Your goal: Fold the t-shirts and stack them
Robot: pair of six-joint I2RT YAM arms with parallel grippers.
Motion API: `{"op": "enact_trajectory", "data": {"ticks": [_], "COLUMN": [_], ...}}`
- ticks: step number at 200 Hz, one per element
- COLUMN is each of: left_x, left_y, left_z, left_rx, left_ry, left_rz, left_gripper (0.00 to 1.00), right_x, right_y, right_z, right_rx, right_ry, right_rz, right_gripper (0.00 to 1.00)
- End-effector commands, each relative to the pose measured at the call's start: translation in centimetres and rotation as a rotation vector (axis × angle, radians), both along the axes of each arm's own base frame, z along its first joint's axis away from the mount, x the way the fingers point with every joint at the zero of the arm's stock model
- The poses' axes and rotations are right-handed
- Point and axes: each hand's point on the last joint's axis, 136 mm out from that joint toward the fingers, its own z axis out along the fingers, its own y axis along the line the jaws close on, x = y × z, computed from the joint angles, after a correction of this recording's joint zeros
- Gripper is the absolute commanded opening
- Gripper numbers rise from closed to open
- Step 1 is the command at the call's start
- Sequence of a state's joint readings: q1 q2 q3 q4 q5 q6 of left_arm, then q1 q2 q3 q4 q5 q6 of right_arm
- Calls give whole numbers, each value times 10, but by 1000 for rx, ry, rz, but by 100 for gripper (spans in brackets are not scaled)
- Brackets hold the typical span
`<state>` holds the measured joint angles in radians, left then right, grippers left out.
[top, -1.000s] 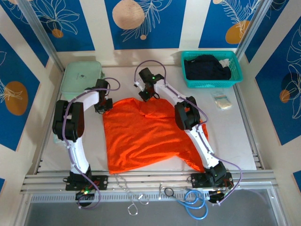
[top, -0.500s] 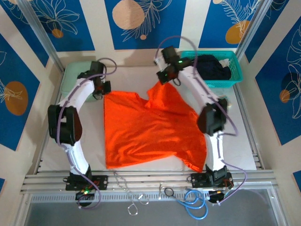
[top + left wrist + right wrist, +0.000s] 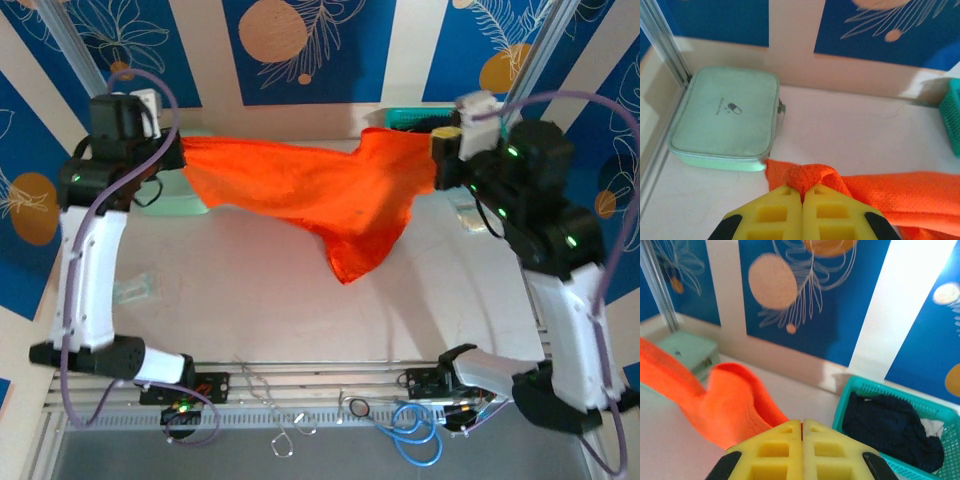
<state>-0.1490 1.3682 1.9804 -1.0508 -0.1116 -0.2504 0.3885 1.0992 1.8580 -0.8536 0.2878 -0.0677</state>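
Observation:
The bright orange t-shirt hangs stretched in the air between my two grippers over the far half of the table, its lower part sagging to a point. My left gripper is shut on the shirt's left end, and the left wrist view shows a bunched orange fold pinched at the fingertips of that gripper. My right gripper is shut on the right end; in the right wrist view the cloth runs away leftward from the closed jaws of this gripper. The black t-shirt lies crumpled in the teal basket.
A pale green box lies at the back left corner, partly under the shirt from above. The teal basket stands at the back right. A small pale packet and a clear wrapper lie on the table.
Both arms have risen and swung apart toward the back, lifting the orange t-shirt off the table, where it lay spread flat. It now hangs taut between them.

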Motion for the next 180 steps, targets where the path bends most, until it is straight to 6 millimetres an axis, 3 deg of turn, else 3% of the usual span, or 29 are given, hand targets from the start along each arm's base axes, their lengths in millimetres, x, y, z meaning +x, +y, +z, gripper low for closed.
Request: {"op": "enact_trajectory", "data": {"ticks": [1, 37, 67, 103, 125, 144, 160, 180], "left_x": [-45, -106, -148, -182, -194, -197, -191, -176], "left_y": [-5, -5, -9, -4, 2, 4, 5, 7], "left_z": [24, 62, 87, 111, 122, 126, 123, 115], "left_rx": [3, -6, -15, 1, 19, 32, 48, 74], "left_ry": [-45, -193, -305, -421, -465, -483, -470, -441], "left_rz": [-81, -139, -203, -209, -190, -185, -178, -164], "left_gripper": [0, 0, 0, 0, 0, 0, 0, 0], "right_x": [-48, -118, -152, -187, -195, -191, -177, -144], "right_y": [-14, -29, -36, -47, -48, -48, -48, -43], "right_z": [28, 63, 78, 101, 108, 108, 105, 95], "right_rx": [87, 182, 215, 234, 227, 218, 200, 164], "right_ry": [-74, -171, -202, -267, -291, -293, -274, -222], "right_rz": [22, 100, 131, 133, 122, 112, 90, 59], "right_gripper": [0, 0, 0, 0, 0, 0, 0, 0]}}
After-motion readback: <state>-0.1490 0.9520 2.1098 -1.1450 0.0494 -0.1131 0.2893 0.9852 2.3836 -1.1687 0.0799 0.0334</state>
